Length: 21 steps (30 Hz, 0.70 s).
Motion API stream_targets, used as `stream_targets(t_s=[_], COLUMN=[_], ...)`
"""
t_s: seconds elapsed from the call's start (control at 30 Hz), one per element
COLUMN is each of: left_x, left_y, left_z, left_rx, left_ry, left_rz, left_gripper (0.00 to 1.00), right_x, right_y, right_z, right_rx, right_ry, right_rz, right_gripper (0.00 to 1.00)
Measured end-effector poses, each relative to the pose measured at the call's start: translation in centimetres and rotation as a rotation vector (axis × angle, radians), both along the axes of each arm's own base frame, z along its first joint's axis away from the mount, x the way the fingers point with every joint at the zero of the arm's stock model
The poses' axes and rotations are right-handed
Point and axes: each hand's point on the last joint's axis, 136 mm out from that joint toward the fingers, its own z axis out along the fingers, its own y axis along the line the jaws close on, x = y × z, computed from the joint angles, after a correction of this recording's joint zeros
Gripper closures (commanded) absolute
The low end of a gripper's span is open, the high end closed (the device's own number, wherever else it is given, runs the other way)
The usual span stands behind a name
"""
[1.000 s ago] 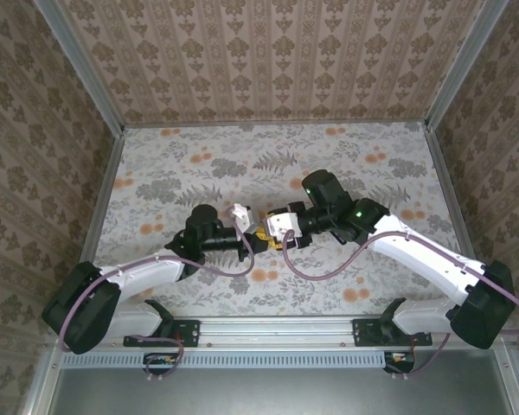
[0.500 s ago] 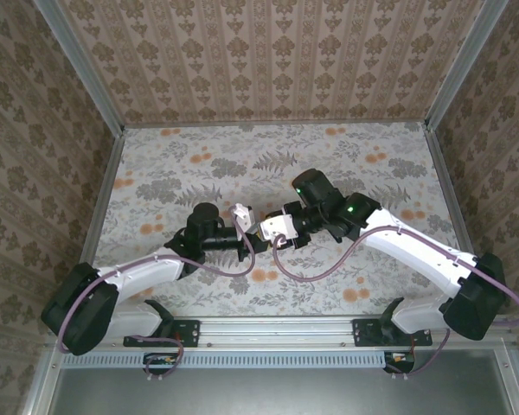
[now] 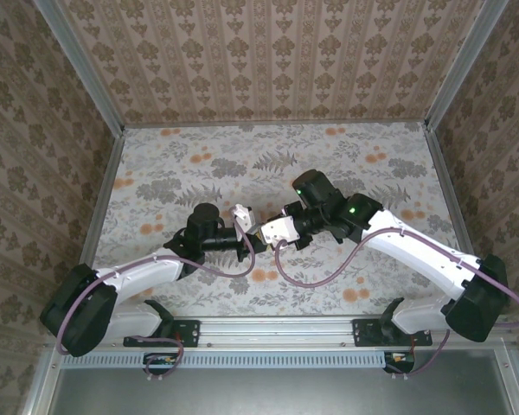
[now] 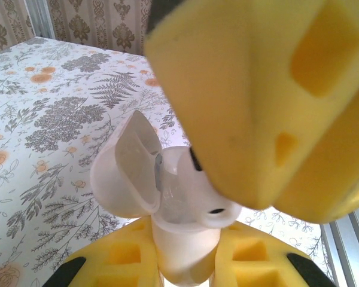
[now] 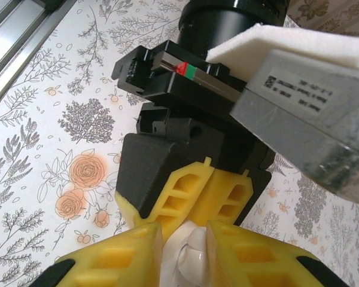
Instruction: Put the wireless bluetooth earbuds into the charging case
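Observation:
My left gripper [image 4: 185, 242] is shut on the lower body of the white charging case [image 4: 182, 257], which it holds upright above the table. The hinged lid [image 4: 128, 179] is swung open to the left. A white earbud [image 4: 212, 206] sits at the case's mouth, and its upper part is hidden behind the fingers [image 4: 257, 101] of my right gripper. In the right wrist view my right gripper [image 5: 188, 242] has its jaws narrow on that glossy earbud [image 5: 197, 257], facing the left gripper's fingers [image 5: 209, 191]. The two grippers, left [image 3: 251, 239] and right [image 3: 265, 230], meet at mid-table.
The floral tablecloth [image 3: 268, 156] lies open behind and to both sides of the grippers. Patterned walls stand on three sides, and a metal rail [image 3: 277, 328] runs along the near edge by the arm bases.
The right arm has turned its gripper a little in place at the case in the left gripper, and its jaws have narrowed. The left arm has stayed still.

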Motion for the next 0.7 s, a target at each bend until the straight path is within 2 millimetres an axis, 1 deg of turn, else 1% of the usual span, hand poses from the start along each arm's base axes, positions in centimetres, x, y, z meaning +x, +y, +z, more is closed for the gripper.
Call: stream_targets(t_s=[0.17, 0.37, 0.5, 0.7], left_x=[0.2, 0.5, 0.5, 0.9], left_y=[0.0, 0.2, 0.1, 0.2], left_z=[0.0, 0.0, 0.3, 0.6], left_rx=[0.002, 0.001, -0.010, -0.020], left_ry=[-0.002, -0.005, -0.016, -0.021], left_rz=[0.011, 0.021, 0.021, 0.033], left_gripper=[0.83, 0.83, 0.83, 0.83], right_x=[-0.3, -0.3, 0.3, 1.0], right_y=[-0.2, -0.4, -0.6, -0.5], right_z=[-0.2, -0.8, -1.6, -1.3], right_rx=[-0.013, -0.020, -0.035, -0.011], right_ry=[0.005, 0.001, -0.019, -0.064], right_rz=[0.010, 0.006, -0.023, -0.044], right_gripper=[0.79, 0.79, 0.79, 0.79])
